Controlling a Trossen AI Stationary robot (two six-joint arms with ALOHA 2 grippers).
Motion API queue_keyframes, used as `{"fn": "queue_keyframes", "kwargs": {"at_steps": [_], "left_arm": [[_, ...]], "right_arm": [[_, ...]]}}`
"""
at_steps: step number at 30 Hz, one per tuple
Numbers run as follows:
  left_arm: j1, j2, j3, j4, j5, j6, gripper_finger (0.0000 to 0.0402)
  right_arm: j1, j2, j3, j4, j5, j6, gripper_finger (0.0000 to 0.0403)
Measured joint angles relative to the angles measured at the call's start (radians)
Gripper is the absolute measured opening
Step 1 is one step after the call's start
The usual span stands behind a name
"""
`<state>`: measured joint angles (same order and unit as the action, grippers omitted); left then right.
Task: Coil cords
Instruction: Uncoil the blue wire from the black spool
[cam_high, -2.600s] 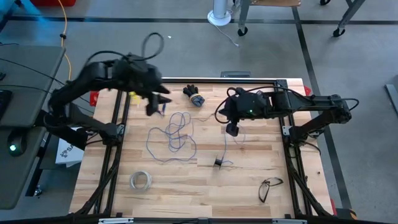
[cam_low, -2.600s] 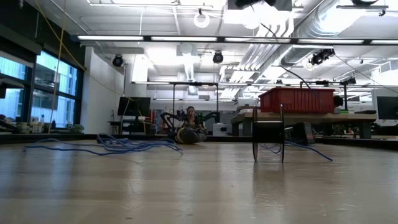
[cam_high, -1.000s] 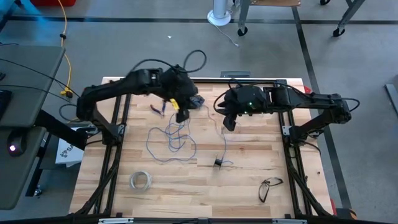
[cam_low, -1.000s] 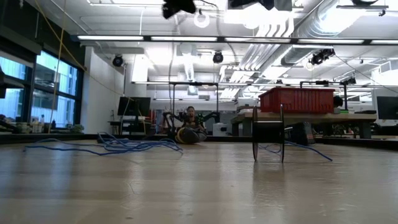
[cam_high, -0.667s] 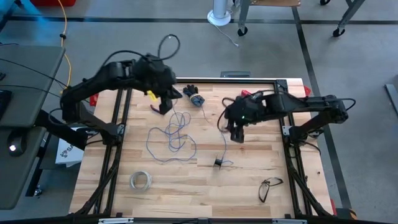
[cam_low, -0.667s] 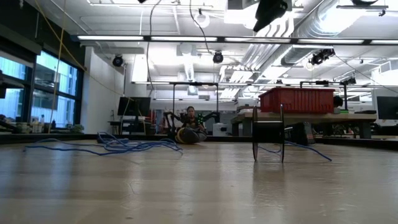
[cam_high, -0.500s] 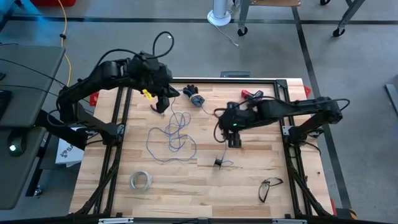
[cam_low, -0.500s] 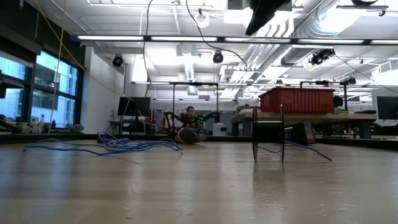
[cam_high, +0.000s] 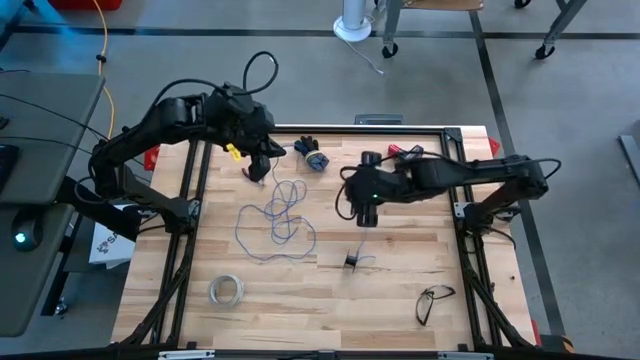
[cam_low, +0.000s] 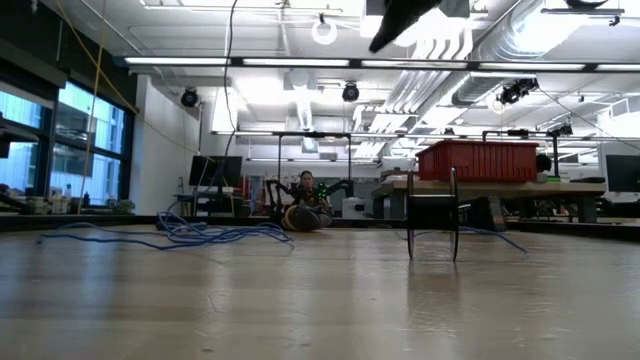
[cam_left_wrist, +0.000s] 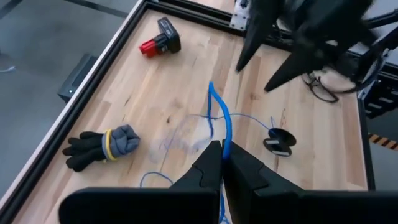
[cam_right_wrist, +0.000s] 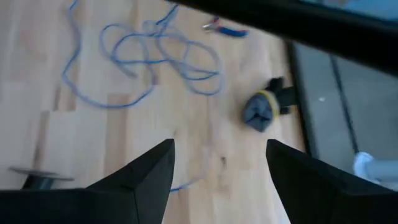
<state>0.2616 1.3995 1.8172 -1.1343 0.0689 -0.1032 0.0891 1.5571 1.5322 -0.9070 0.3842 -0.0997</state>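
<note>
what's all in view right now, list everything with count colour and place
wire: 1, thin bluish-grey, loose loops left of table centre, one end pinched in the left gripper
spool: 1, small, dark, on the table near the middle
glove: 1, black with grey and yellow, far edge of the table
ring of tape: 1, whitish, near left corner
glasses: 1, dark frame, near right corner
red and black tool: 1, far right part of the table
left gripper: shut on the wire, raised over the far left
right gripper: open, hovering beyond the spool
</note>
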Motion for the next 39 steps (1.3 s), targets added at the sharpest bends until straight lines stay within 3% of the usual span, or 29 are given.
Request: {"fn": "queue_keyframes", "kwargs": {"at_steps": [3, 6, 17, 21, 26, 34, 39], "left_arm": [[0.0, 0.0, 0.0, 0.001, 0.0, 0.0, 0.0], [0.0, 0.0, 0.0, 0.001, 0.014, 0.0, 0.0], [-0.001, -0.037, 0.0, 0.005, 0.027, -0.043, 0.0], [-0.001, -0.062, 0.0, 0.015, 0.026, -0.071, 0.0], [-0.001, -0.089, 0.001, 0.043, 0.025, -0.11, 0.0], [0.0, -0.097, 0.001, 0.052, 0.023, -0.154, 0.0], [0.0, -0.097, 0.001, 0.051, 0.022, -0.165, 0.0]], "right_arm": [[-0.024, -0.011, -0.002, 0.002, 0.025, 0.015, 0.0247], [-0.058, 0.003, -0.029, 0.063, -0.019, 0.023, 0.0247], [-0.149, 0.074, -0.212, 0.635, -0.254, 0.187, 0.0247], [-0.163, 0.086, -0.305, 0.833, -0.246, 0.258, 0.0247], [-0.191, 0.104, -0.365, 0.885, -0.178, 0.282, 0.0247], [-0.197, 0.233, -0.376, 1.127, -0.259, 0.332, 0.0247], [-0.199, 0.299, -0.358, 1.181, -0.262, 0.354, 0.0247]]}}
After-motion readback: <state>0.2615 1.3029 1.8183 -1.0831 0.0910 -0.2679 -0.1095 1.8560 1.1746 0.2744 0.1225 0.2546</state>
